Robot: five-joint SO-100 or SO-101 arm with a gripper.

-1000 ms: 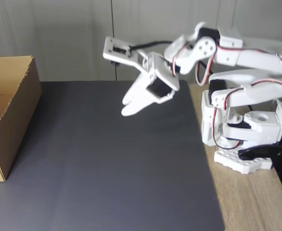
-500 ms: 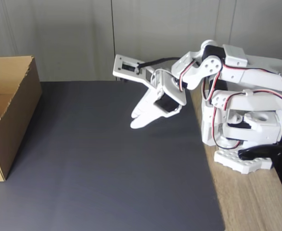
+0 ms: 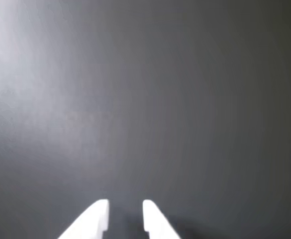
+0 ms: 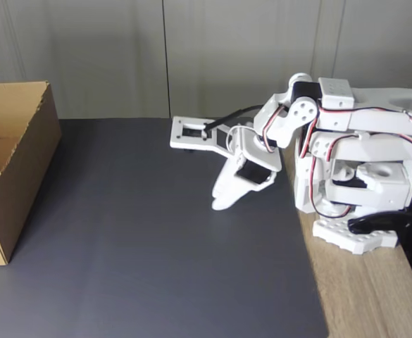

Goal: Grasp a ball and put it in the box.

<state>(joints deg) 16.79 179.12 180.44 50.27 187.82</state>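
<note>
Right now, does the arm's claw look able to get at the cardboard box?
Probably yes: the claw is folded near the base, far from the box, but only bare dark mat lies between them.

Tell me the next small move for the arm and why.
Probably just settle into its folded rest pose and stop. The gripper hangs empty, low over the dark mat close to the arm's base, its fingers only narrowly parted, far from the box at the left edge of the fixed view. No ball lies on the mat to go after.
</note>
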